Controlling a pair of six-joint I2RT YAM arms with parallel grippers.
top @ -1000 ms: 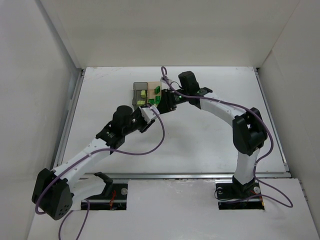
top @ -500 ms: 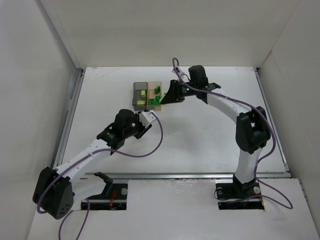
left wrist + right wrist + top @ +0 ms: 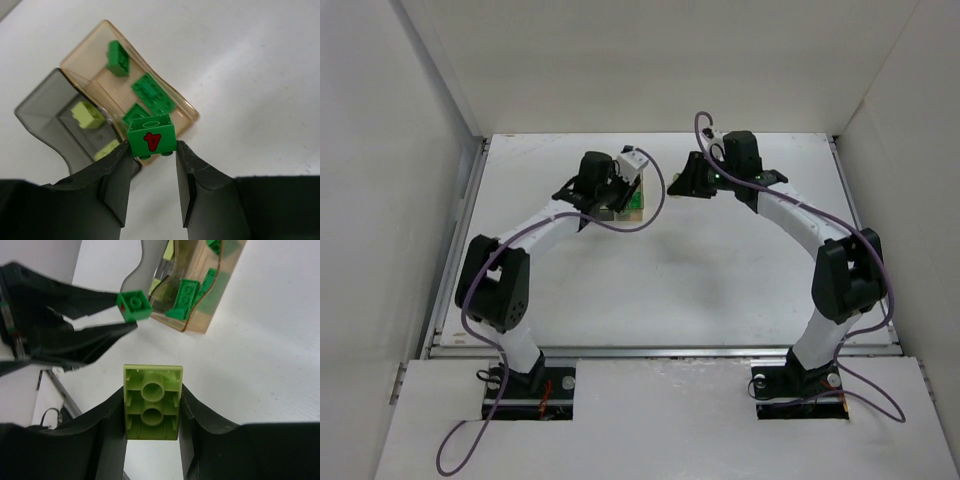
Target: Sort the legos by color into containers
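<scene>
In the left wrist view my left gripper [image 3: 151, 150] is shut on a dark green lego marked with a red 4 [image 3: 151, 136], held above the near rim of the amber-tan container [image 3: 86, 56]. That box holds three dark green legos [image 3: 152, 92]. The joined smoky grey container [image 3: 36, 112] holds two pale yellow-green legos [image 3: 88, 113]. My right gripper [image 3: 151, 395] is shut on a pale yellow-green lego [image 3: 152, 402], underside up, over bare table beside the amber box [image 3: 207, 305]. From above, the left gripper [image 3: 623, 190] covers most of the containers [image 3: 636, 203]; the right gripper [image 3: 684, 184] is to their right.
White walls enclose the white table [image 3: 720, 270] at the back and on both sides. A metal rail [image 3: 660, 350] runs along its near edge. Purple cables loop off both wrists. The left gripper's fingers [image 3: 95, 337] and its green lego [image 3: 134, 306] show in the right wrist view.
The left arm swung from the near side of the boxes to over them. The right gripper drew back to the right, away from the boxes.
</scene>
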